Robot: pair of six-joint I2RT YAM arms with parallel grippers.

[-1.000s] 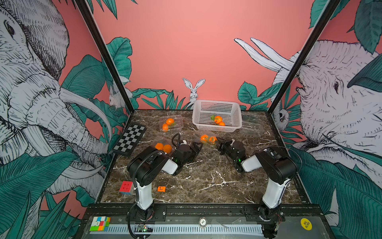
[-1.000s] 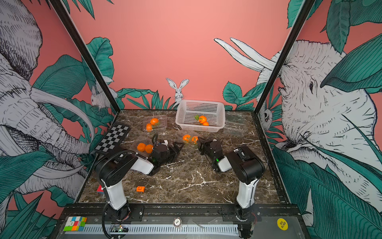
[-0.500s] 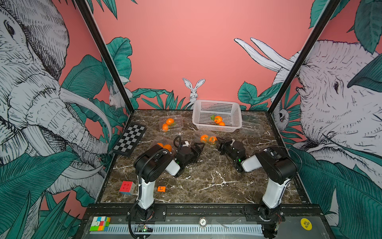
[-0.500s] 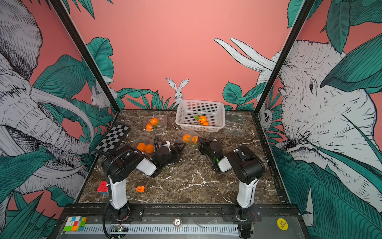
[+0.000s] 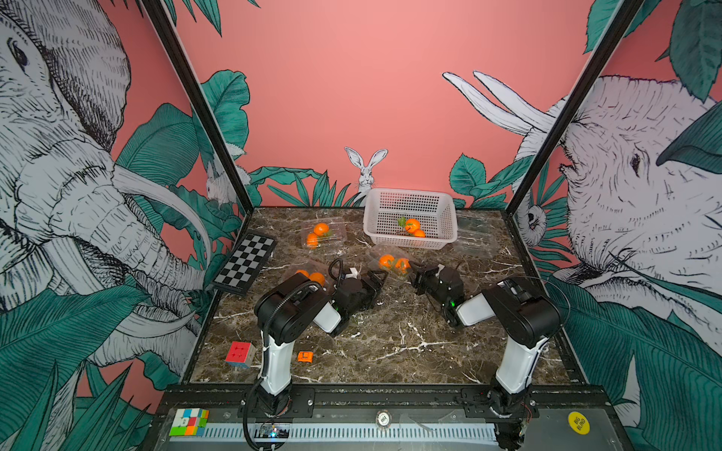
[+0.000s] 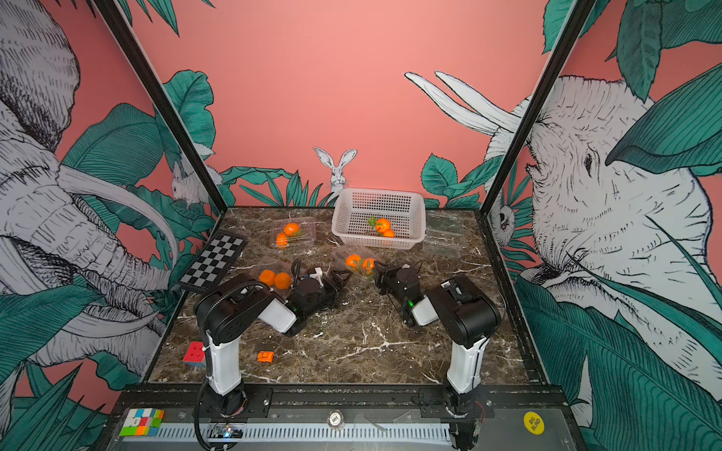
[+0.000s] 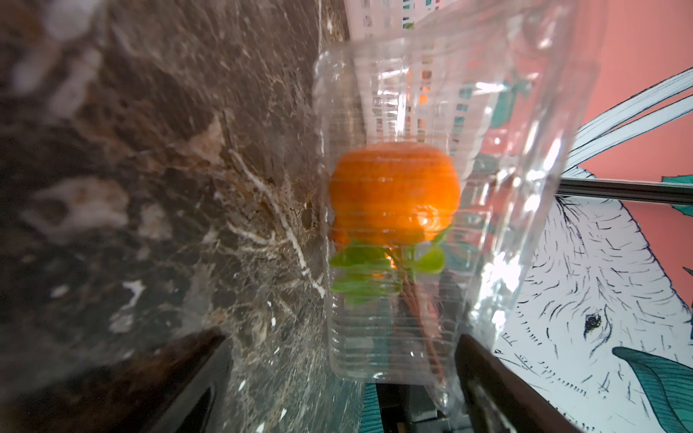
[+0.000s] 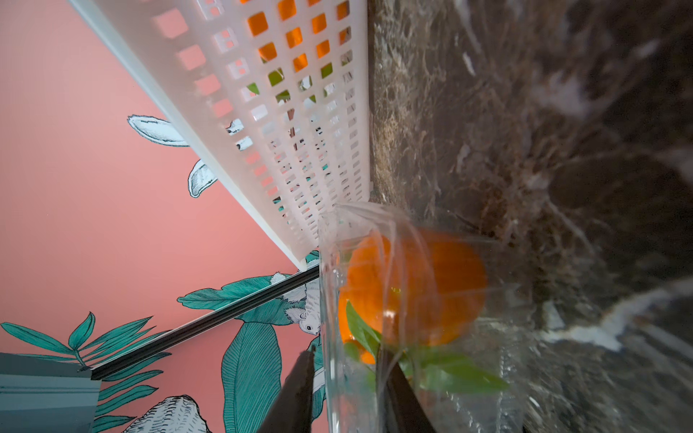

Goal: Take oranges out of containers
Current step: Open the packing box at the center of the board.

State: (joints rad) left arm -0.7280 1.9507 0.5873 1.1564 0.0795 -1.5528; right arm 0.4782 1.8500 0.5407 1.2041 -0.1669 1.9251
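A dark marble table (image 5: 390,351) fills the floor of a pink booth painted with elephants and leaves; at its back stands a white basket (image 5: 410,192) with two oranges (image 5: 412,225) in it. The centre container (image 5: 381,250) lies just in front of the basket with two more oranges (image 5: 386,261) inside, and both arms meet at it. The left gripper (image 5: 379,276) is spread wide at one end, holding nothing; the right gripper (image 5: 416,269) is narrowed around the thin clear wall at the other end, part open and not pinching it.

We expect the box to be light, springy and slick, apt to skid on marble or buckle under a hard squeeze, so its rim is the place to pin it; the fruit looks firm, round and ready to roll, best taken across its belly, clear of the leaves (image 7: 360,262).

Both top views show what the wrists miss: the back container (image 5: 338,234) and the left container (image 6: 269,262), each filled, and the empty container (image 5: 474,238). Both wrist views show leaves through the clear walls, and dark fingers (image 8: 296,390) either side of the plastic. Whether the lid is free we cannot tell.
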